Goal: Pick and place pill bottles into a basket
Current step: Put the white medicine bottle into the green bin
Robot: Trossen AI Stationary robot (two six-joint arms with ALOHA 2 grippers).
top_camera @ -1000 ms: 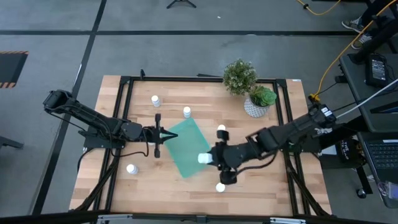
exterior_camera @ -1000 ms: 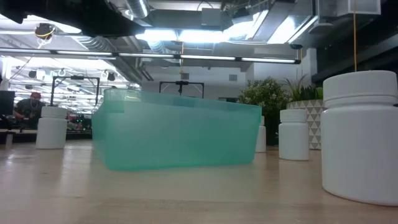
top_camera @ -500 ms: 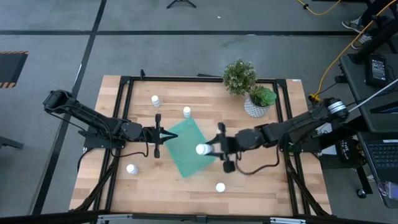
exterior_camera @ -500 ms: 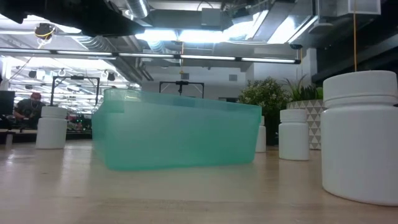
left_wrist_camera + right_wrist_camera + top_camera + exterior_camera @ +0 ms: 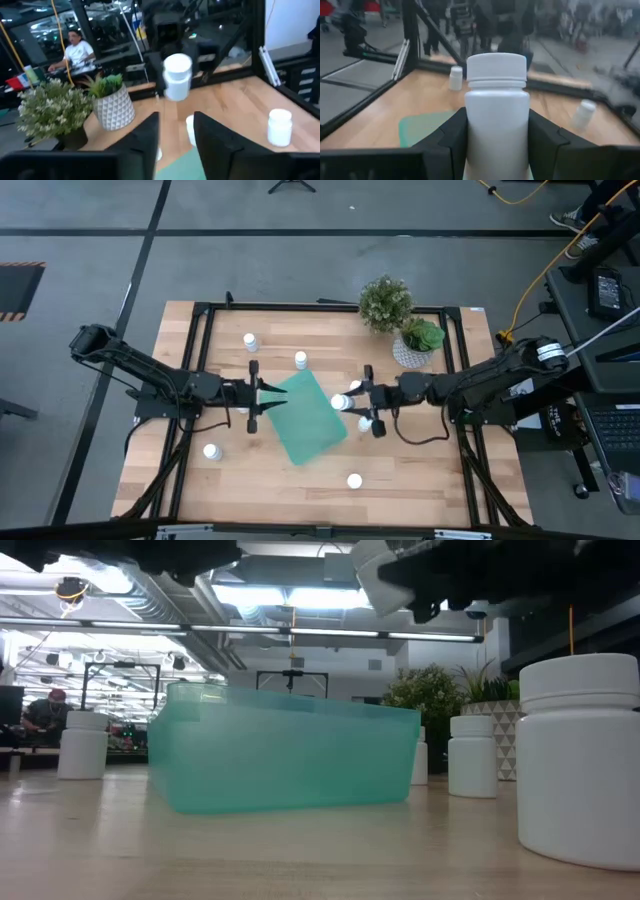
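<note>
Because the small white cylindrical pill bottle (image 5: 497, 115) is pinched upright between the fingers of the right gripper (image 5: 362, 401) just at the right-hand edge of the shallow teal-green rectangular basket (image 5: 304, 418), not over its middle, a release here is judged risky: the bottle could strike the rim and be tipped out onto the wooden table (image 5: 420, 470). The left gripper (image 5: 256, 394) is held at the basket's left edge with its fingers spread and nothing between them. A loose white bottle (image 5: 354, 481) stands well apart, near the table's front.
</note>
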